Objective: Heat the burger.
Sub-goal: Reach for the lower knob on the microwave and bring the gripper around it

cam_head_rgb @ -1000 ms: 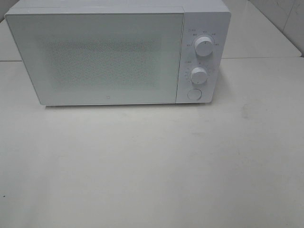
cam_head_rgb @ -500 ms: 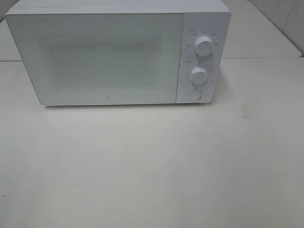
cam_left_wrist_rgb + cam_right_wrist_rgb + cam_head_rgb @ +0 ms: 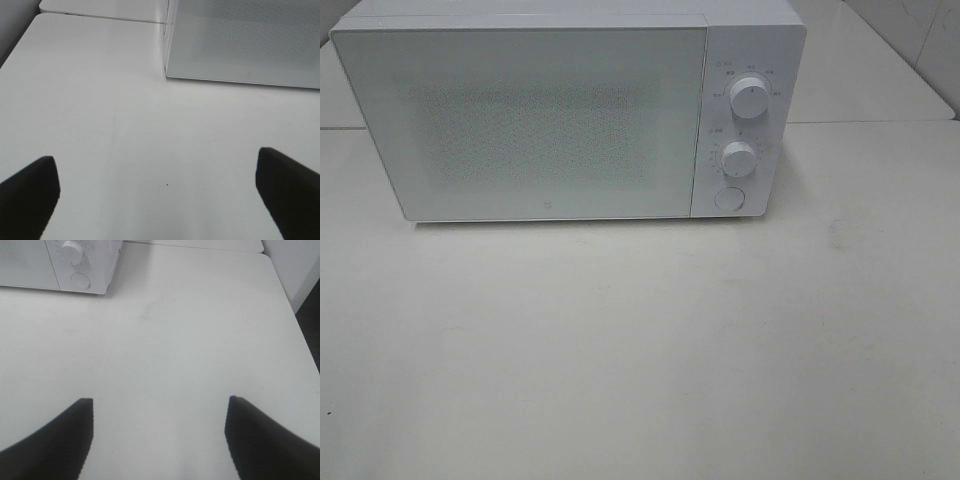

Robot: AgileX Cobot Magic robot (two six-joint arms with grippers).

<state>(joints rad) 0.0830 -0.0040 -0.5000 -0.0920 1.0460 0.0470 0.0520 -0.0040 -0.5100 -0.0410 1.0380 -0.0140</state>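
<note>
The burger is out of view in every frame. A white microwave point(image 3: 560, 110) stands at the back of the table with its door shut; its two dials point(image 3: 748, 97) and a round button point(image 3: 728, 198) sit on the right panel. My left gripper point(image 3: 155, 172) is open above bare table, with the microwave's lower left corner point(image 3: 240, 45) ahead of it. My right gripper point(image 3: 159, 412) is open too, nothing between its fingers, and the microwave's control panel point(image 3: 80, 265) shows far ahead of it. Neither arm appears in the exterior high view.
The white table point(image 3: 640, 350) stretches in front of the microwave. A faint smudge point(image 3: 837, 228) marks it right of the microwave. The right wrist view shows the table's edge point(image 3: 295, 315) with dark floor beyond it.
</note>
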